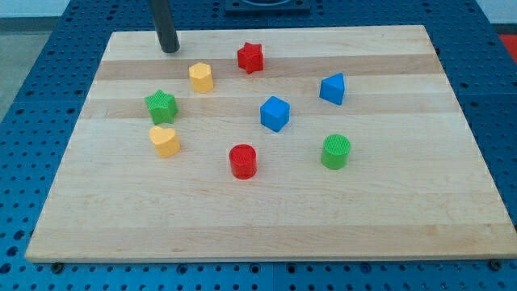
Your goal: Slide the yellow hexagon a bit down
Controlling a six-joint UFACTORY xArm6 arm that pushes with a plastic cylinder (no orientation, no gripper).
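Observation:
The yellow hexagon [201,78] stands on the wooden board [388,210] in its upper left part. My tip [170,50] rests on the board near the top edge, up and to the left of the yellow hexagon, with a clear gap between them. A second yellow block [165,141], heart-like in shape, lies lower left. No block touches the tip.
A red star [251,57] sits right of the hexagon. A green star [161,106] lies below-left of it. A blue cube [275,113], a blue triangular block [333,89], a red cylinder [242,161] and a green cylinder [335,151] stand further right and lower.

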